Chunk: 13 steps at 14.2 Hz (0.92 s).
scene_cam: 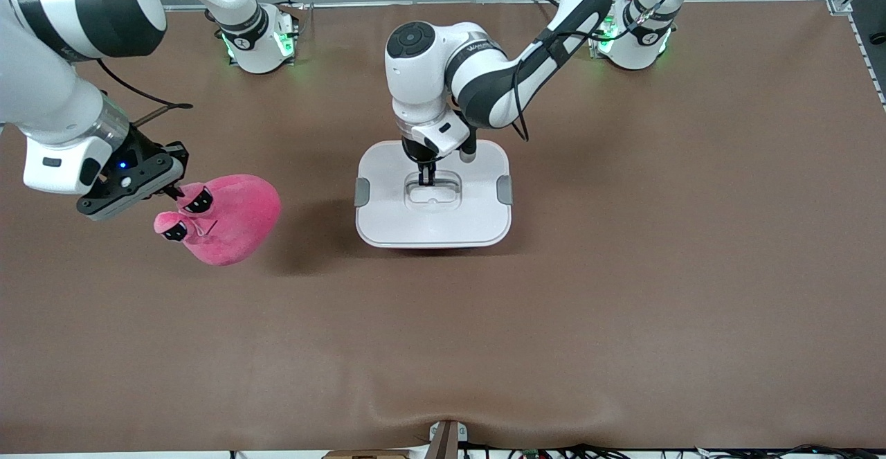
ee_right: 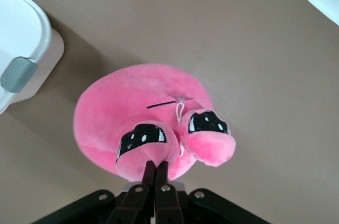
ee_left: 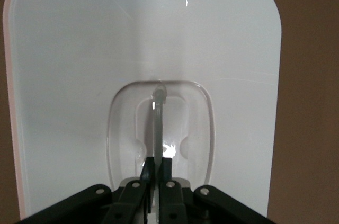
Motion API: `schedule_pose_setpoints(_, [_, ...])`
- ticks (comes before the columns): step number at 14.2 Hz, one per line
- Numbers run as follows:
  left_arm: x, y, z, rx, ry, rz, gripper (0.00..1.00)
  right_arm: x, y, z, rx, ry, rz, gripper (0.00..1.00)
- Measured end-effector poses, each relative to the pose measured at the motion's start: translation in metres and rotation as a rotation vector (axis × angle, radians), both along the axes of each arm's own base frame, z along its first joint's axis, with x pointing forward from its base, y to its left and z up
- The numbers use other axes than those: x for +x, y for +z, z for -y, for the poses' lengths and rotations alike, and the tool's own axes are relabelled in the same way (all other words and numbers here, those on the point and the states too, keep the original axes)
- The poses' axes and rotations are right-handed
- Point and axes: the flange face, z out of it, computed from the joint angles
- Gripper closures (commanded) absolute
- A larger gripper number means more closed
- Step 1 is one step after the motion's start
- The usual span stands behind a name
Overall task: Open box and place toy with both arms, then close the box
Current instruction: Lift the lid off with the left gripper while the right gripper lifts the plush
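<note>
The box (scene_cam: pixel 471 217) stands mid-table with its white lid (ee_left: pixel 79 49) on and a grey clip (scene_cam: pixel 361 192) at each end. My left gripper (scene_cam: pixel 427 181) reaches straight down into the lid's recess and is shut on the thin clear handle (ee_left: pixel 158 118), pinched between its fingertips (ee_left: pixel 150 164). The toy (scene_cam: pixel 228 220), a bright pink plush with black-and-white eyes, hangs high over the table toward the right arm's end, beside the box. My right gripper (scene_cam: pixel 173 192) is shut on the plush at one eye bulge (ee_right: pixel 140 139), its jaws pressed together in the fabric.
The brown table mat (scene_cam: pixel 623 272) spreads wide around the box. Both arm bases (scene_cam: pixel 259 40) stand along the table edge farthest from the front camera. A small fixture (scene_cam: pixel 443 438) sits at the nearest edge. The box's corner and one clip (ee_right: pixel 18 74) show in the right wrist view.
</note>
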Motion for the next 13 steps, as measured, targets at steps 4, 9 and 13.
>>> schedule_pose_setpoints(4, [-0.001,0.024,0.002,-0.026,-0.001,0.026,1.0,-0.002,0.002,-0.012,-0.001,0.052,0.003,1.0])
schedule_pose_setpoints(9, [-0.003,0.074,-0.008,-0.016,-0.034,0.07,1.0,-0.004,0.002,-0.016,-0.007,0.143,-0.012,1.0])
schedule_pose_setpoints(13, [0.033,0.12,-0.055,-0.024,-0.086,0.062,1.0,-0.008,0.009,-0.038,-0.01,0.3,0.003,1.0])
